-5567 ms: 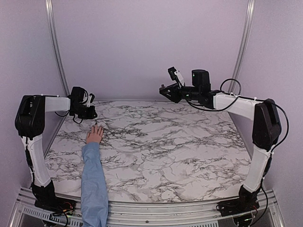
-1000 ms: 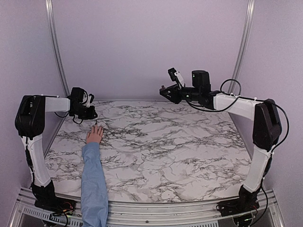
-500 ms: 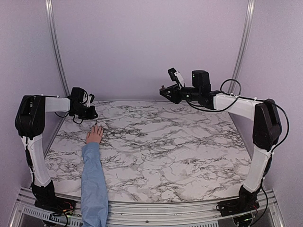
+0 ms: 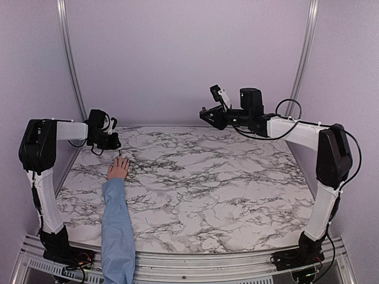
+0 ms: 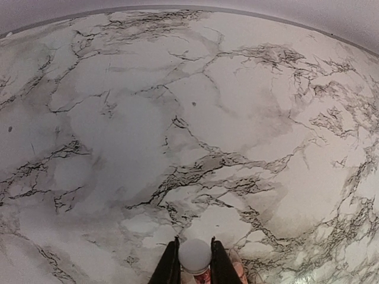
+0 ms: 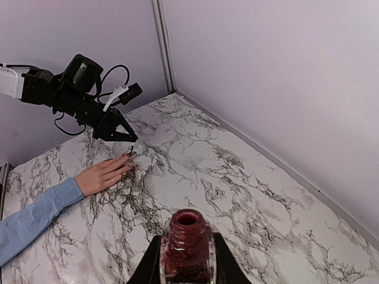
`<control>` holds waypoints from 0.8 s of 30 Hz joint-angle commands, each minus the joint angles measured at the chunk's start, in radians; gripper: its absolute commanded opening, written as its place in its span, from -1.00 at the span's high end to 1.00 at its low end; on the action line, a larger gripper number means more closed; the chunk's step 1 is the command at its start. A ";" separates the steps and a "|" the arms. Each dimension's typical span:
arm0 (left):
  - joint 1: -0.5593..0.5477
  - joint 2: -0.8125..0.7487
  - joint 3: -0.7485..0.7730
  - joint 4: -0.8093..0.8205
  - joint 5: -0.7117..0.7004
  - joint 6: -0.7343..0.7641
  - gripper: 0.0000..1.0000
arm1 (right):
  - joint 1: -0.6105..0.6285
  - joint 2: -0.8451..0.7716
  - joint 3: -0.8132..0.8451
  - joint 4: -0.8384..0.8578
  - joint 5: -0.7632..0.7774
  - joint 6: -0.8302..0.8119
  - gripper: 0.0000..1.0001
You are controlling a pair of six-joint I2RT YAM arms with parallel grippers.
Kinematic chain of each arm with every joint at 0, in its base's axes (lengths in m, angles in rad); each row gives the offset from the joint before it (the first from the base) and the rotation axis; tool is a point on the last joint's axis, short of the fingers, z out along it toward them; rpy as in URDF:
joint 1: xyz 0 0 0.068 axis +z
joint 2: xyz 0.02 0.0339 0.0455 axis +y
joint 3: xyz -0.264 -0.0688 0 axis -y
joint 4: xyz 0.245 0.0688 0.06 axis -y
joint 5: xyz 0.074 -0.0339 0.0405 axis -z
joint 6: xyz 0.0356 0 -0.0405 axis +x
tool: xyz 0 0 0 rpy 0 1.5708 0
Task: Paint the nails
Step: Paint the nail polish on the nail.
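A light-skinned hand [image 4: 118, 168] in a light blue sleeve [image 4: 116, 225] lies flat on the marble table's left side, also in the right wrist view [image 6: 102, 175]. Its nails [image 6: 129, 155] are tiny; the far ones look dark. My left gripper [image 4: 112, 143] hangs just above the fingertips, shut on a white round brush cap [image 5: 195, 254], its thin brush [image 6: 131, 149] pointing down at the nails. Pink fingertips [image 5: 238, 271] show beside the cap. My right gripper [image 4: 207, 116] is held high at the back, shut on an open dark red polish bottle [image 6: 188, 245].
The marble table [image 4: 225, 177] is ringed by lilac walls with metal posts [image 4: 70, 65] at the back corners. The sleeved forearm runs from the near edge up the left side.
My left gripper has edged very slightly left over the fingertips. The hand and the right arm have not moved.
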 commanded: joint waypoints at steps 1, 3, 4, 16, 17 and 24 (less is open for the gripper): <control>-0.002 -0.005 -0.006 0.009 -0.008 0.015 1.00 | -0.007 -0.038 0.014 0.005 -0.001 -0.005 1.00; -0.002 -0.008 -0.010 0.009 -0.002 0.018 1.00 | -0.007 -0.038 0.014 0.005 -0.001 -0.005 1.00; -0.002 -0.012 -0.014 0.009 0.002 0.020 1.00 | -0.007 -0.038 0.014 0.004 -0.001 -0.005 1.00; -0.002 -0.020 -0.026 0.012 0.030 0.021 1.00 | -0.007 -0.040 0.011 0.006 -0.001 -0.005 1.00; -0.002 -0.020 -0.024 0.013 0.031 0.020 1.00 | -0.007 -0.040 0.011 0.006 -0.001 -0.006 1.00; -0.002 -0.012 -0.012 0.017 0.033 0.014 1.00 | -0.007 -0.038 0.012 0.008 -0.001 -0.005 1.00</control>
